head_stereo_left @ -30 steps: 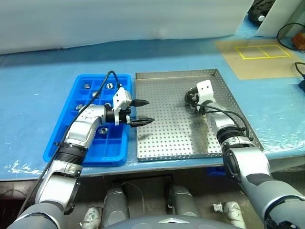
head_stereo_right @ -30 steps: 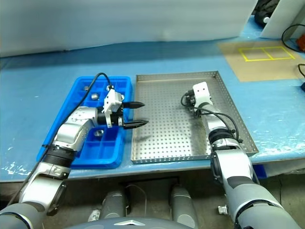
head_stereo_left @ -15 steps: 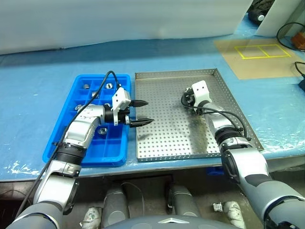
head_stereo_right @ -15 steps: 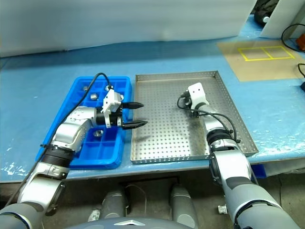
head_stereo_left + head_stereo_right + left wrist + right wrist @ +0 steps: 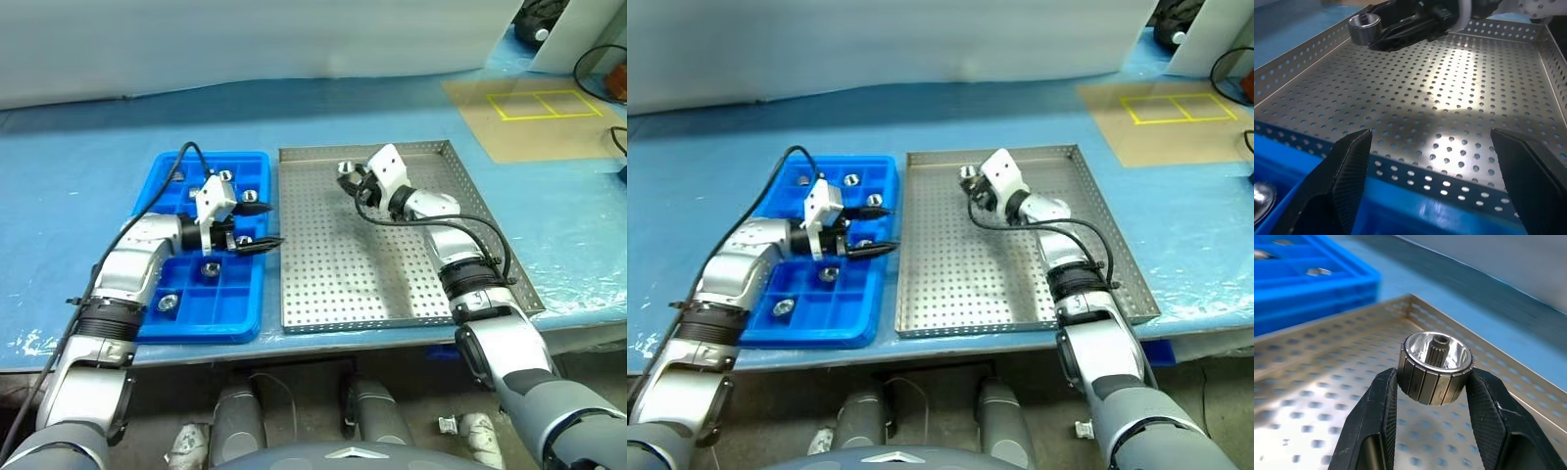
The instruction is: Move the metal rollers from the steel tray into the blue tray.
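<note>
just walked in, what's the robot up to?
It is moving metal rollers from the steel tray to the blue tray. The right hand is shut on one roller, held above the steel tray's far part. The left hand is open and empty at the blue tray's inner edge. Several rollers already sit in the blue compartments.

1 square perforated steel tray (image 5: 372, 284) and 1 bright blue compartmented plastic tray (image 5: 230, 318) are sitting side by side; 8 shiny silver hollow metal rollers (image 5: 1436, 367) are showing, 7 of them in the blue one.
</note>
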